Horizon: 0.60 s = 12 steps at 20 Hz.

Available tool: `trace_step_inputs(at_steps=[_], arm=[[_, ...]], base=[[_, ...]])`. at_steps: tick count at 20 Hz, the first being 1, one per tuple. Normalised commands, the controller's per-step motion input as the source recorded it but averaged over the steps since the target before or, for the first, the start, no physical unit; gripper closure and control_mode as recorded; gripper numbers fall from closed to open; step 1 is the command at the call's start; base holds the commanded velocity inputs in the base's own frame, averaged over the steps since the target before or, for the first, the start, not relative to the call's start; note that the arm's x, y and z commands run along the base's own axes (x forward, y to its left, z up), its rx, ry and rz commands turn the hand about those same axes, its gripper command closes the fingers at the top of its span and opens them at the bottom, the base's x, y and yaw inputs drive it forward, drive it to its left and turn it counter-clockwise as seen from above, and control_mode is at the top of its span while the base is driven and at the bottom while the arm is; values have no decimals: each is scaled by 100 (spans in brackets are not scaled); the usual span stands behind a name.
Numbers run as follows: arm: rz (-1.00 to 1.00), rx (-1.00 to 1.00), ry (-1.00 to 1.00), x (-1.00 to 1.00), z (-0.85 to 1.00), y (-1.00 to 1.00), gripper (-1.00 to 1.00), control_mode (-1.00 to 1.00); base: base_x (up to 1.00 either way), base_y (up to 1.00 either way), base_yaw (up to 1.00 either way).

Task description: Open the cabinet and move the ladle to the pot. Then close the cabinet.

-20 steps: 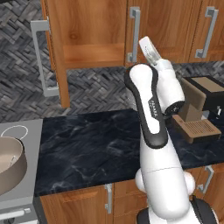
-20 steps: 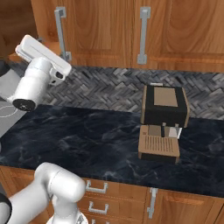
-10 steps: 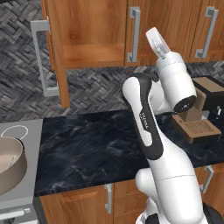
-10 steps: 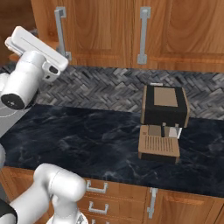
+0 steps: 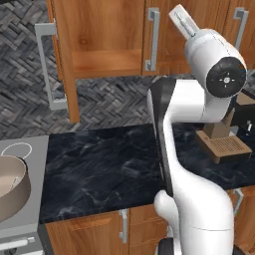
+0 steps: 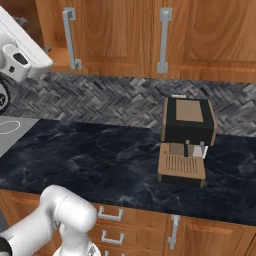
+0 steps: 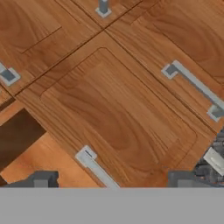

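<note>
The cabinet (image 5: 104, 35) stands above the counter with its left door (image 5: 47, 64) swung open and its right door (image 5: 169, 30) closed. A bare wooden shelf (image 5: 102, 61) shows inside. The ladle is hidden from me. At the lower left sits the beige pot (image 5: 11, 185) on the stove. My gripper (image 7: 112, 181) is raised in front of the closed right door (image 7: 113, 109), a short way off it, and it is open with nothing between its fingertips (image 7: 41, 179). The dark cabinet opening (image 7: 17, 135) lies at the left of the hand view.
A brown and black coffee machine (image 6: 187, 135) stands on the dark marble counter (image 6: 100, 160) at the right. A neighbouring door's bar handle (image 7: 192, 85) is close by. The stove top (image 5: 22, 149) borders the counter on the left, and drawers (image 6: 110, 215) run below.
The arm has swung upward and the hand has risen toward the cabinet's closed right door. The cabinet, pot and coffee machine have not moved.
</note>
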Motion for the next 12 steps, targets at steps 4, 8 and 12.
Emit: trace_step_inputs(at_steps=[4,8,12], arm=[[-10,-20,27,-100,-20,77,-100,-100],[-9,-36,-3,-100,-72,93,-100,-100],[-7,-38,-9,-86,-59,67,-100,-100]], base=[[0,0,0],[0,0,0],[0,0,0]])
